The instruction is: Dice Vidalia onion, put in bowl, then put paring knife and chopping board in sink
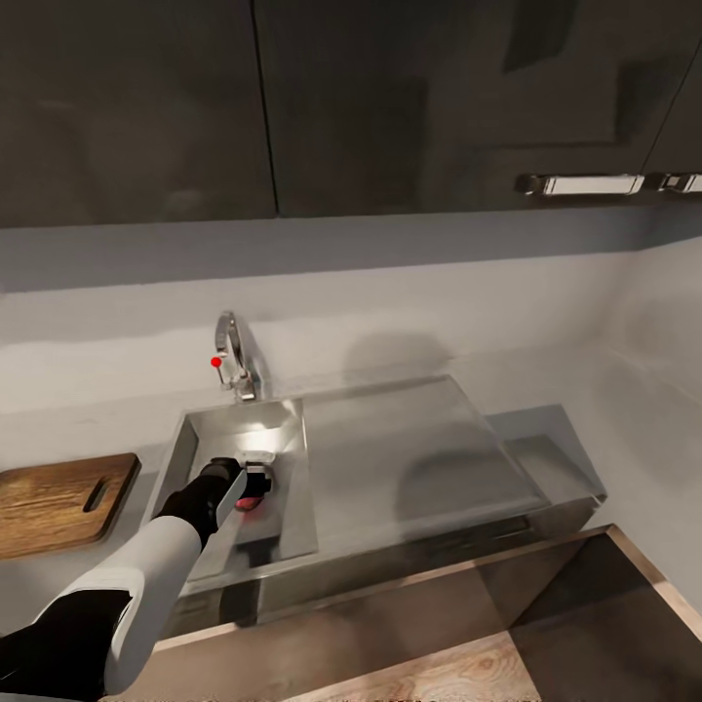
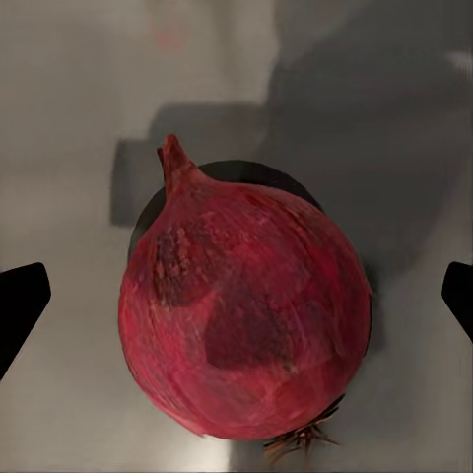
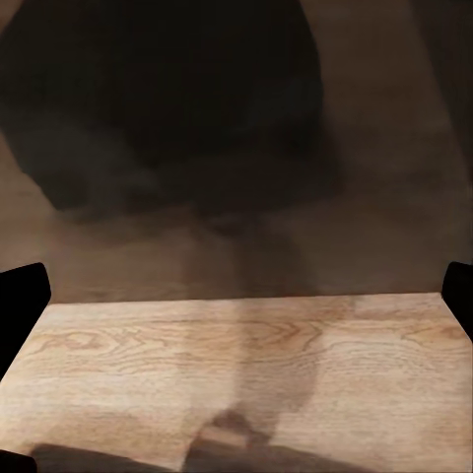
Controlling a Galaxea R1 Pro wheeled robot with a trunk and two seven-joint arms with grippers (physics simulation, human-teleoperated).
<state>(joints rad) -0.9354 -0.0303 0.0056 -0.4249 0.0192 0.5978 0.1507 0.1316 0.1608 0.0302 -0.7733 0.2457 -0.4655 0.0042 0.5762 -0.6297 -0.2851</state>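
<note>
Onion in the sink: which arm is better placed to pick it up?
Left. Its tool hangs open inside the sink, fingertips either side of the onion. The right wrist view looks at wood floor.

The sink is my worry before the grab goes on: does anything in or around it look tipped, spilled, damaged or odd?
Nothing spilled or broken. The onion lies on the floor of the sink, dark red, skin intact, stem tip and root tuft both showing. The left gripper is open, fingers either side of it. The chopping board lies flat on the countertop.

Right end effector (image 3: 236,296) tips spread, wood floor (image 3: 246,365), dark shadow
</note>
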